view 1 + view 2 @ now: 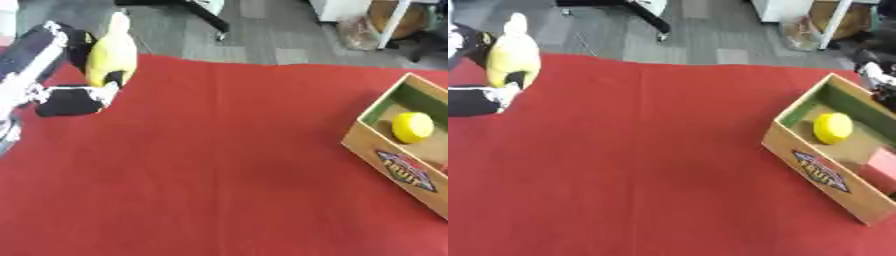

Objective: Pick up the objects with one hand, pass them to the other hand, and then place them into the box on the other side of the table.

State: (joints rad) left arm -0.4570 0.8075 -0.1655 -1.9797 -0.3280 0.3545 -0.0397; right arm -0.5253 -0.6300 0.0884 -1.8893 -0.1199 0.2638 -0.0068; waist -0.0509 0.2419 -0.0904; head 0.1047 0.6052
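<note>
My left hand [74, 97] is raised over the table's far left and is shut on a yellow pear-shaped object [112, 52], whose pale tip points up. At the right stands a wooden box [815, 167] with a green inner wall. A yellow round object [832, 127] and a pink block [883, 166] lie inside the box. At the right edge of the right eye view, just above the box's far corner, a small part of my right hand [874, 75] shows; its fingers are hidden.
A red cloth [219, 160] covers the table. Beyond the far edge is grey floor with black chair legs [206, 17] and furniture at the top right.
</note>
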